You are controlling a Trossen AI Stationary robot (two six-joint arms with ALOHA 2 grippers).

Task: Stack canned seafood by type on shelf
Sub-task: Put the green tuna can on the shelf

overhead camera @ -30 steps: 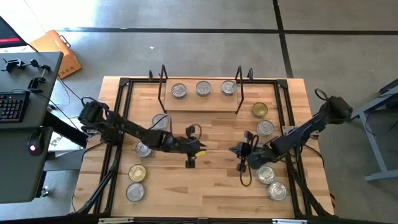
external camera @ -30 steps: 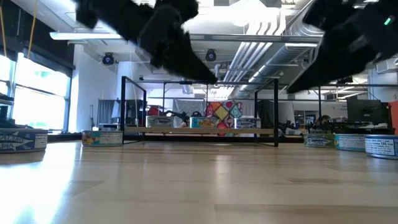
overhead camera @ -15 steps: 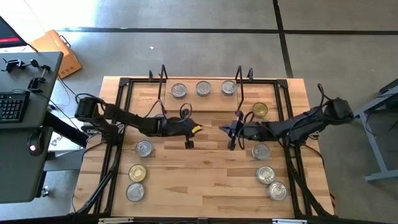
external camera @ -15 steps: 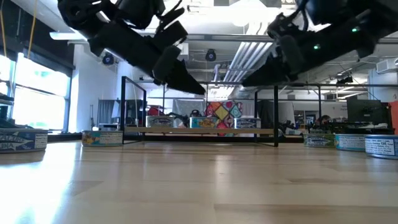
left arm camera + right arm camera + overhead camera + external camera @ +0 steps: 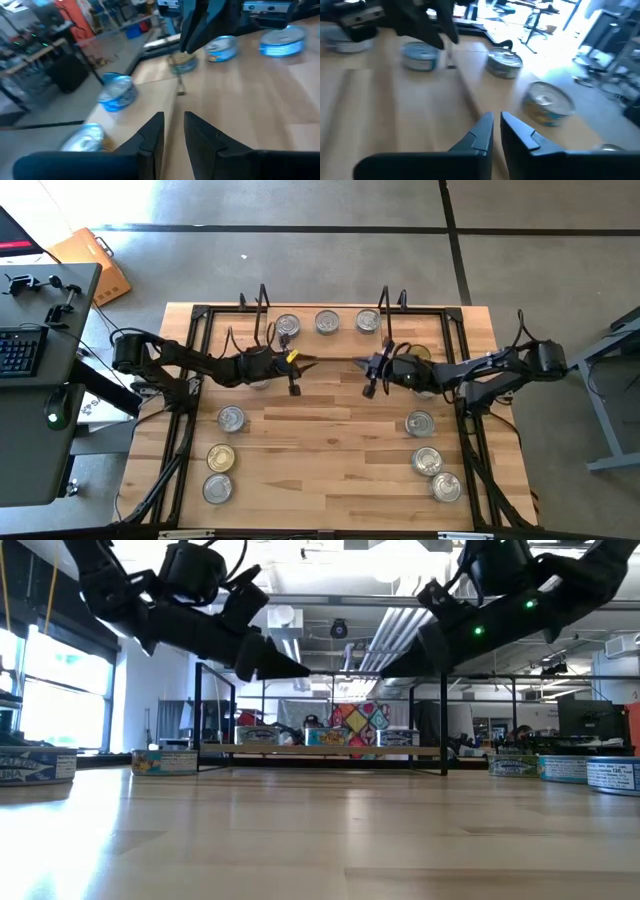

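Right now both my arms reach in over the middle of the desk (image 5: 330, 470), tips pointing at each other just in front of the shelf (image 5: 325, 345). My left gripper (image 5: 312, 361) hangs above the wood with its fingers (image 5: 150, 132) nearly together, only a narrow slit between them, and nothing in it. My right gripper (image 5: 360, 362) is opposite, close to the left one but not touching; its fingers (image 5: 480, 131) also stand almost closed with a thin gap, holding nothing.

On the shelf, at the far side, three silver-topped tins sit in a row: one at the left (image 5: 287, 325), one in the middle (image 5: 327, 322), one at the right (image 5: 367, 321). A gold-topped tin (image 5: 417, 356) lies just right of the shelf, partly under my right arm. Further right and nearer, a silver tin (image 5: 420, 423), then another (image 5: 427, 461), and one at the near right (image 5: 445, 486). On the left side of the desk rest a silver tin (image 5: 231, 418), a gold-topped tin (image 5: 221, 458) and a silver one nearest (image 5: 216, 489).
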